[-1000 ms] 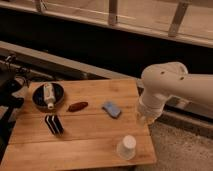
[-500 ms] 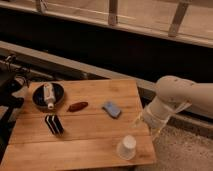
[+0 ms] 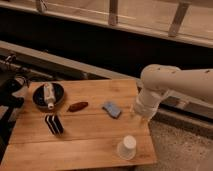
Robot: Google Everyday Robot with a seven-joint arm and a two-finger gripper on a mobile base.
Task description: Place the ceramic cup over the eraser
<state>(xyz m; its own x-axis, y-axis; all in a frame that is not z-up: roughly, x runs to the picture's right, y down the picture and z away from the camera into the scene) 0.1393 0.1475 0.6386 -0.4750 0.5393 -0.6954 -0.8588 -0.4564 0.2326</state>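
Observation:
A white ceramic cup stands upside down near the front right edge of the wooden table. A black-and-white striped block, probably the eraser, lies at the left of the table. A small blue pad lies in the middle. My white arm reaches in from the right. Its gripper hangs at the table's right edge, just right of the blue pad and above the cup. It holds nothing that I can see.
A black bowl with a white bottle in it sits at the back left. A brown oblong object lies beside it. A dark wall and railing run behind the table; the floor lies to the right.
The arm has shifted from where it hung at the table's right edge half a second ago. The cup and other objects have not moved.

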